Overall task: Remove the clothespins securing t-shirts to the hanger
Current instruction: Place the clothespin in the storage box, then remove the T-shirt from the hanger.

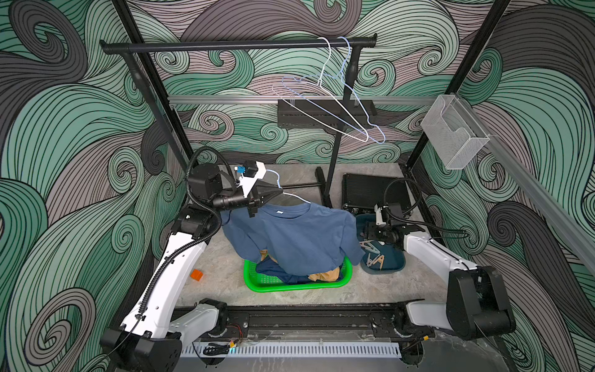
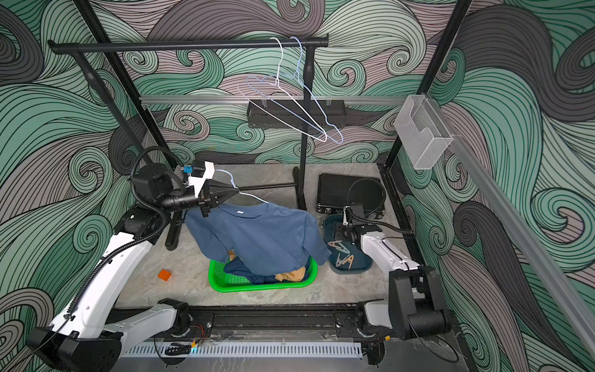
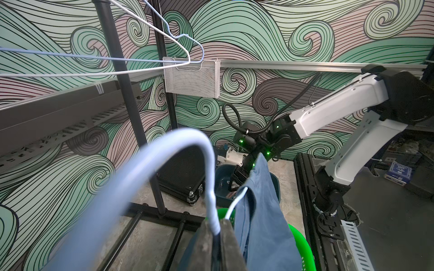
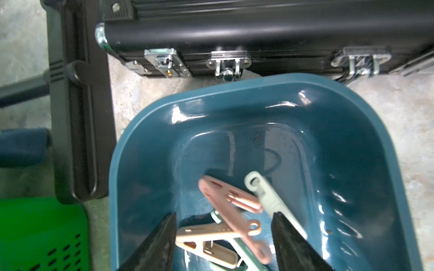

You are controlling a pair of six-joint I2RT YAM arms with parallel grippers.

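Three t-shirts (image 1: 299, 238): blue on the hanger (image 1: 297, 197) pinched by the left hand (image 1: 279, 192); navy (image 1: 273, 273) and tan (image 1: 326, 275) mostly buried in the green basket (image 1: 254, 285). Two bare hangers (image 1: 335, 106) at 12 o'clock. Teal tray (image 1: 394, 262) at the basket's 3 o'clock: four clothespins (image 4: 231, 206), partly cut off, under the wide, empty right hand (image 4: 225, 214).
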